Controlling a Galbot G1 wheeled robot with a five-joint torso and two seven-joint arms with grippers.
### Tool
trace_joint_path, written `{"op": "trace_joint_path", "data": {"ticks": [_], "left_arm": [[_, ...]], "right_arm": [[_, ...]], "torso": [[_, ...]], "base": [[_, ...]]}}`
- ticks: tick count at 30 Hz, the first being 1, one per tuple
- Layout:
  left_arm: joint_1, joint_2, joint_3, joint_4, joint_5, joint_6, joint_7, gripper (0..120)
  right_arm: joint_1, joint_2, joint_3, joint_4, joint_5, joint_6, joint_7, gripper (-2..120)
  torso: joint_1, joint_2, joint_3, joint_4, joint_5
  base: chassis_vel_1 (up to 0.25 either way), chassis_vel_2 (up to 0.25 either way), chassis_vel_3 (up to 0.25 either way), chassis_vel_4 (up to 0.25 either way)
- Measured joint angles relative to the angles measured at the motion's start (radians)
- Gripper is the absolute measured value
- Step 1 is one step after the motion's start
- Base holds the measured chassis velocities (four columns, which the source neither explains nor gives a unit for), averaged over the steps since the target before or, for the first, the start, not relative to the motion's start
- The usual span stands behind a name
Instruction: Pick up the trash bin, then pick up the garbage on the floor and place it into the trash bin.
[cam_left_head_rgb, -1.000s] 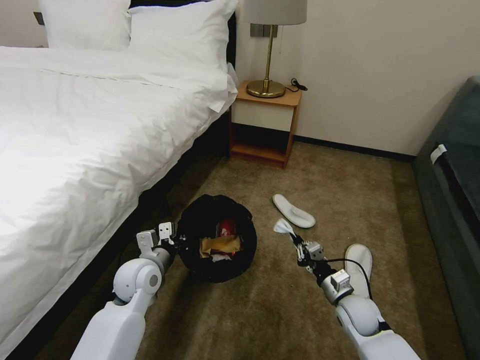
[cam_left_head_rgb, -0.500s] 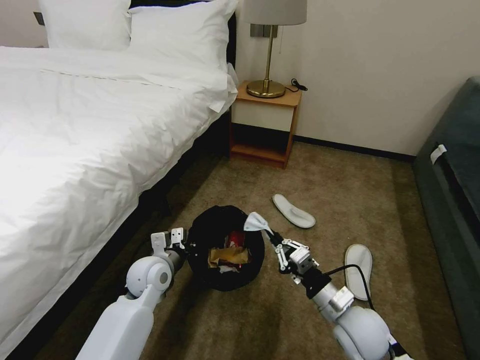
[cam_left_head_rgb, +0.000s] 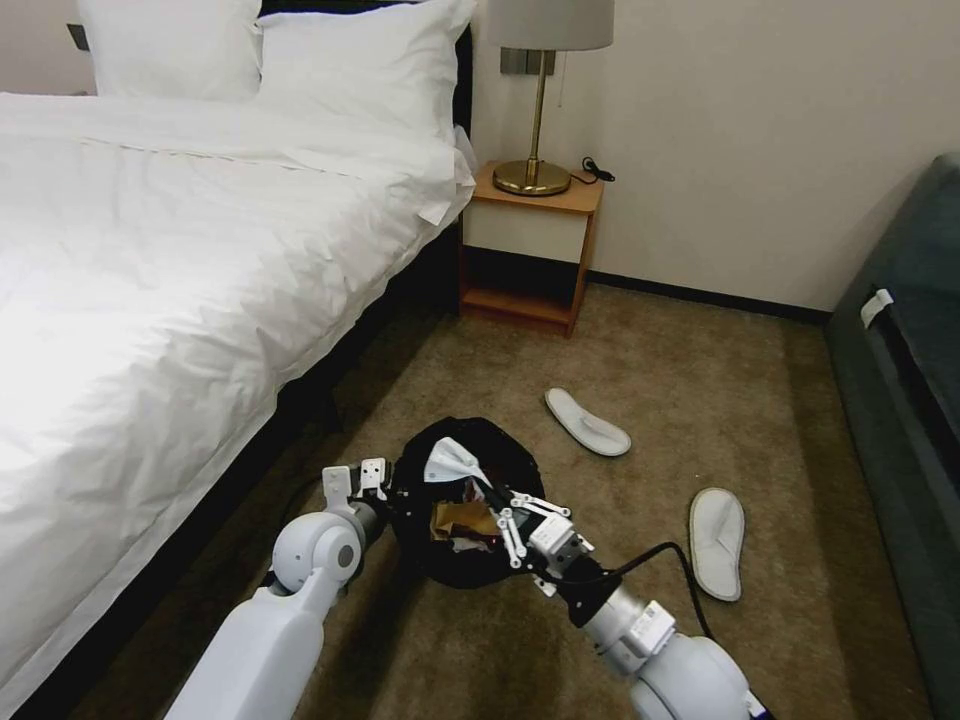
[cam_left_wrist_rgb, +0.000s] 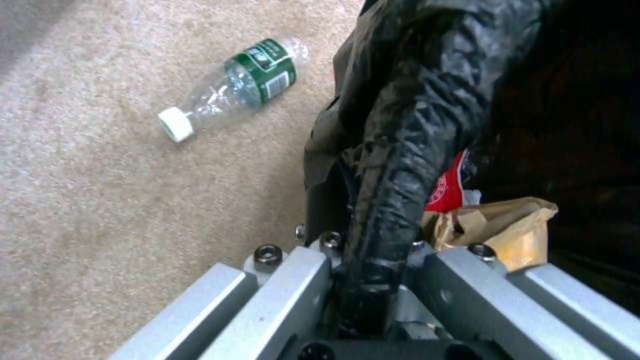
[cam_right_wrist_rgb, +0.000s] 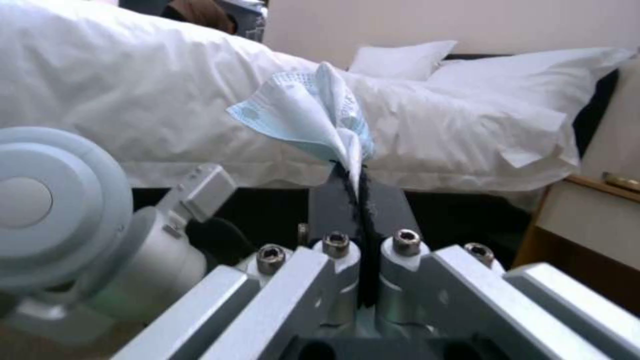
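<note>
The trash bin (cam_left_head_rgb: 478, 565), lined with a glossy black bag (cam_left_wrist_rgb: 427, 100), sits on the carpet beside the bed. My left gripper (cam_left_head_rgb: 388, 497) (cam_left_wrist_rgb: 373, 247) is shut on the near-left part of its rim. Inside lie a brown paper bag (cam_left_head_rgb: 462, 518) (cam_left_wrist_rgb: 507, 227) and red garbage (cam_left_wrist_rgb: 450, 187). Over the bin's opening, my right gripper (cam_left_head_rgb: 477, 484) (cam_right_wrist_rgb: 360, 187) is shut on a crumpled white piece of garbage (cam_left_head_rgb: 450, 462) (cam_right_wrist_rgb: 310, 112). A small green-labelled bottle (cam_left_wrist_rgb: 233, 87) lies on the carpet just outside the bin. Two white slippers (cam_left_head_rgb: 587, 422) (cam_left_head_rgb: 717, 542) lie to the right.
The white bed (cam_left_head_rgb: 180, 260) runs along the left, close to the bin. A wooden nightstand (cam_left_head_rgb: 530, 250) with a brass lamp (cam_left_head_rgb: 535, 150) stands at the back wall. A dark sofa (cam_left_head_rgb: 900, 400) lines the right side. Open carpet (cam_left_head_rgb: 640, 340) lies between them.
My right gripper has carried the white piece leftward, from above the carpet near the slippers to over the bin. My left arm has shifted the bin a little to the right.
</note>
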Motion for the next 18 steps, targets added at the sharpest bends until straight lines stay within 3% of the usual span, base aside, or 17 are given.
{"op": "trace_joint_path", "data": {"ticks": [18], "left_arm": [[0.038,-0.009,-0.010,-0.101,-0.022,0.018,-0.016,0]], "right_arm": [[0.040,0.029,-0.030,-0.106,0.000,0.023,0.001,0]], "torso": [[0.000,0.000,0.000,0.0001,0.0000]], "base": [[0.000,0.000,0.000,0.000]]}}
